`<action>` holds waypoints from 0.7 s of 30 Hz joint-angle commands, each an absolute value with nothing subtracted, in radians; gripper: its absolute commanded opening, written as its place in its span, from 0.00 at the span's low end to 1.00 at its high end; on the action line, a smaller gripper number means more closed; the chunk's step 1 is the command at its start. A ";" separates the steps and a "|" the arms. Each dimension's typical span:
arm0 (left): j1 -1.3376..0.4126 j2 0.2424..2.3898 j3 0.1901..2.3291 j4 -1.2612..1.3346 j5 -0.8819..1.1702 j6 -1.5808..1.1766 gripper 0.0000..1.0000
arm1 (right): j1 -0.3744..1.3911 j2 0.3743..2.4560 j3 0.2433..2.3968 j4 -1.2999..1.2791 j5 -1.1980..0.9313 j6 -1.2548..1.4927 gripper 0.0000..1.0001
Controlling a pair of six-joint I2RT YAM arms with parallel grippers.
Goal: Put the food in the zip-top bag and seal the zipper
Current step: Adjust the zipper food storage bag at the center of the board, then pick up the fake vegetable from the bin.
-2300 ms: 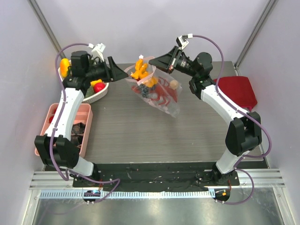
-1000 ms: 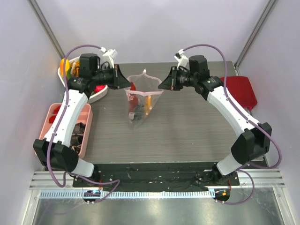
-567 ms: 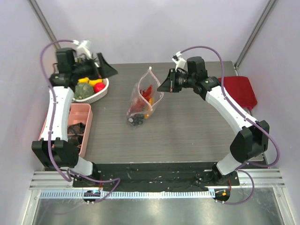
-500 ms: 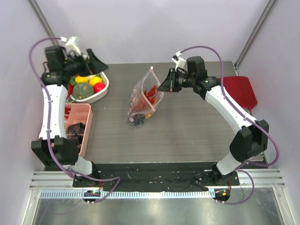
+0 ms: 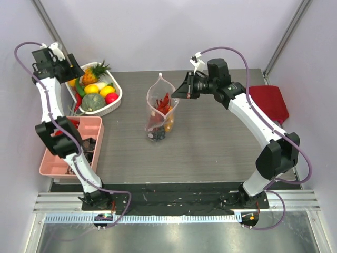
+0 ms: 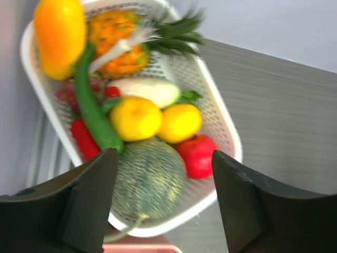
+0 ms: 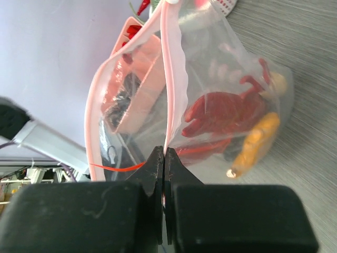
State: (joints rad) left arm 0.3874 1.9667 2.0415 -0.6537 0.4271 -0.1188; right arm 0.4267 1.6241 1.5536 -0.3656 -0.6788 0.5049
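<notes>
Pink zipper (image 7: 174,74) gapes; your right claw (image 7: 164,154) pinches its right side. Bring the spread left claw (image 6: 164,158) down into the basket for food.

1. The zip-top bag (image 5: 159,112) is clear with a pink-edged mouth. It hangs upright, its bottom on the counter (image 5: 221,142), and it sags under its load.
2. The zipper (image 7: 171,74) is a pale pink strip. Its two halves gape apart along most of the mouth and meet only at its corners; the right hand (image 7: 163,158) pinches one half.
3. Food inside the bag: a red lobster (image 7: 224,113) with claws up, a yellow-orange piece (image 7: 256,141) beside it, a beige piece (image 7: 278,81), and dark bits (image 5: 156,135) at the bottom.
</notes>
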 commanded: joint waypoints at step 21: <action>0.376 2.367 2.255 -0.545 0.104 -0.183 0.55 | 0.460 1.649 1.624 -0.164 -0.762 0.632 0.01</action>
